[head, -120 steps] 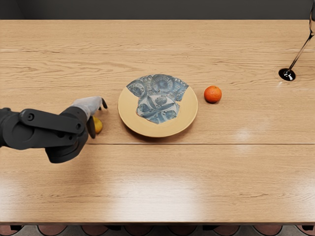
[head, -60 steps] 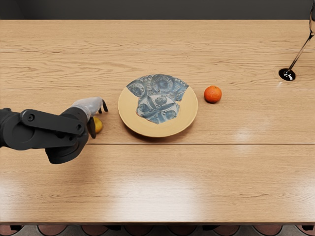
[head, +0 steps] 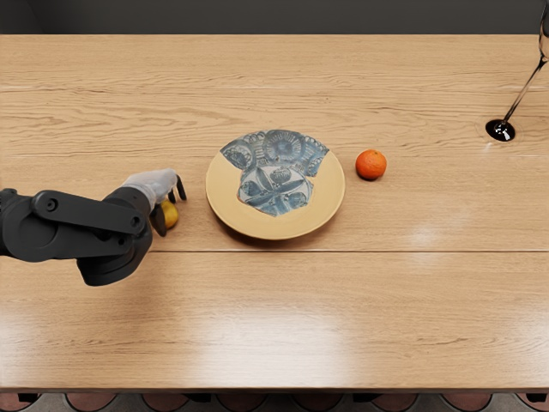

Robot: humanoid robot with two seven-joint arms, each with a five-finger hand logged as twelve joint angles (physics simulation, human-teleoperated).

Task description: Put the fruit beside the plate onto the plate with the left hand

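One left hand [head: 154, 192] curling around small yellow round fruit [head: 171, 213], round tan blue-patterned plate [head: 225, 204] lying just right of it on wooden bench [head: 283, 318], orange round fruit [head: 371, 164] sitting farther right.

bright, even, sharp render; soft glare patches on the table [head: 283, 339].

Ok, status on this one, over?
Left hand over yellow fruit, grip unclear. Fruit left of plate, not on it. Right hand out of view. Orange right of plate, not in the way.
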